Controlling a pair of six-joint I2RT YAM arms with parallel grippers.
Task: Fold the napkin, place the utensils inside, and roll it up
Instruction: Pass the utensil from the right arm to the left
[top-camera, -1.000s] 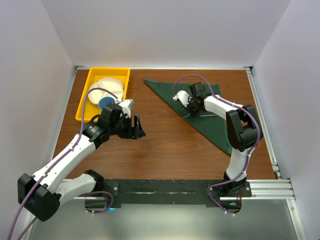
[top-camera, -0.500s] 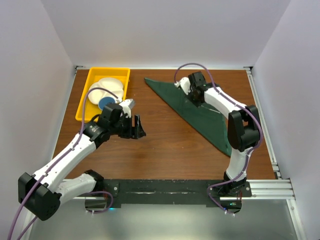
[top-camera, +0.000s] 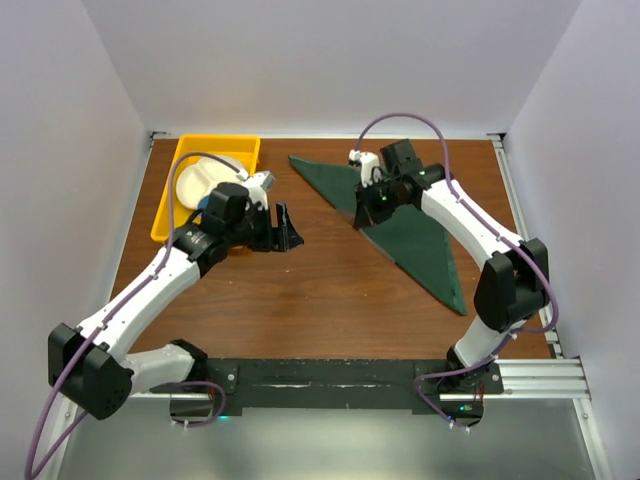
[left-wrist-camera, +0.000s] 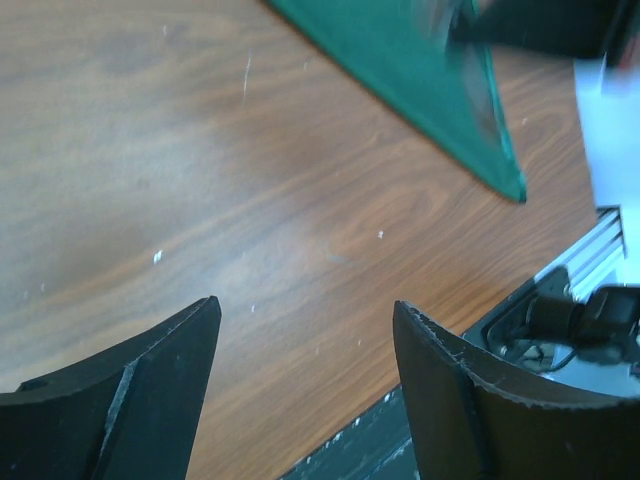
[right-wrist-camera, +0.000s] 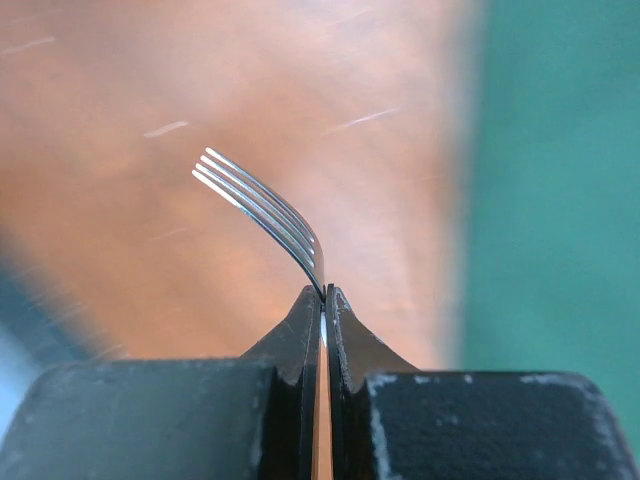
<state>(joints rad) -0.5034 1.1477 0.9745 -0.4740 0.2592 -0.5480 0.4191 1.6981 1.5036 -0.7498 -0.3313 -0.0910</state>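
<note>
Pinches fork (right-wrist-camera: 262, 210) by its handle in tightly closed right hand (right-wrist-camera: 323, 300), tines jutting out ahead. Hangs it over brown tabletop (top-camera: 300, 290) just beside folded dark green napkin (top-camera: 420, 240), probably clear of the cloth. Holds left hand (left-wrist-camera: 305, 308) wide, empty, over bare wood near yellow tray (top-camera: 168, 222).
</note>
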